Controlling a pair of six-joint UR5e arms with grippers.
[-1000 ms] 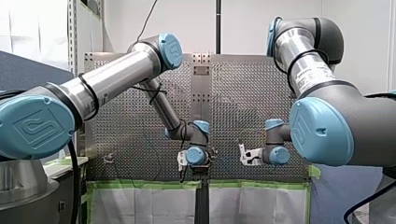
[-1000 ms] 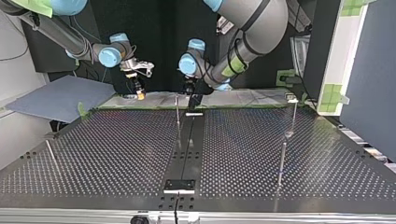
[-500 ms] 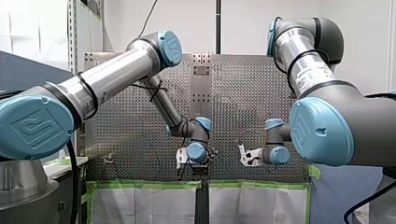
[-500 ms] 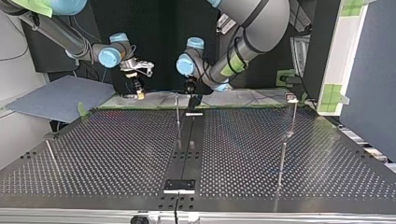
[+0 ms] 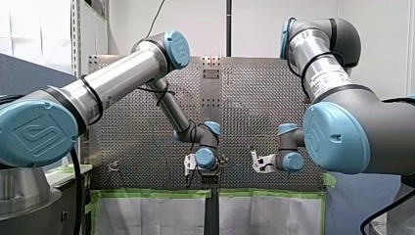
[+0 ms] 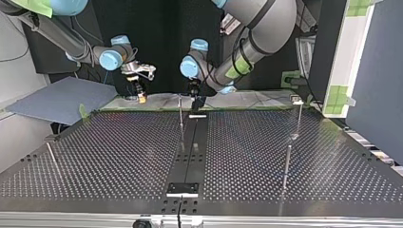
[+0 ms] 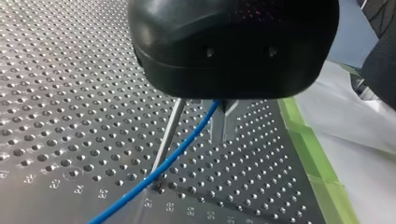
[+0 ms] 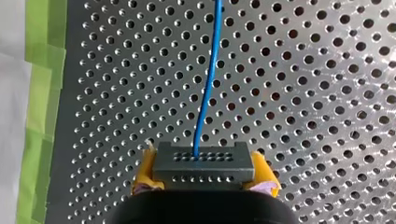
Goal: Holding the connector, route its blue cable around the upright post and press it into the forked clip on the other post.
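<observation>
My left gripper (image 7: pixel 223 134), grip unreadable, has edged along the table's (image 7: pixel 56 93) taped edge toward the post (image 7: pixel 168 135); my right gripper (image 8: pixel 205 176) clamps the connector (image 8: pixel 204 161); routing seems just begun.

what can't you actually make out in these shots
- Left wrist view: whether my left gripper grips the blue cable; its black housing covers that spot.
- Right wrist view: where the cable runs beyond the connector; the edge cuts it off.
- Top view: which of the posts carries the forked clip; too small.
- Front view: the cable's path; too thin to follow.
</observation>
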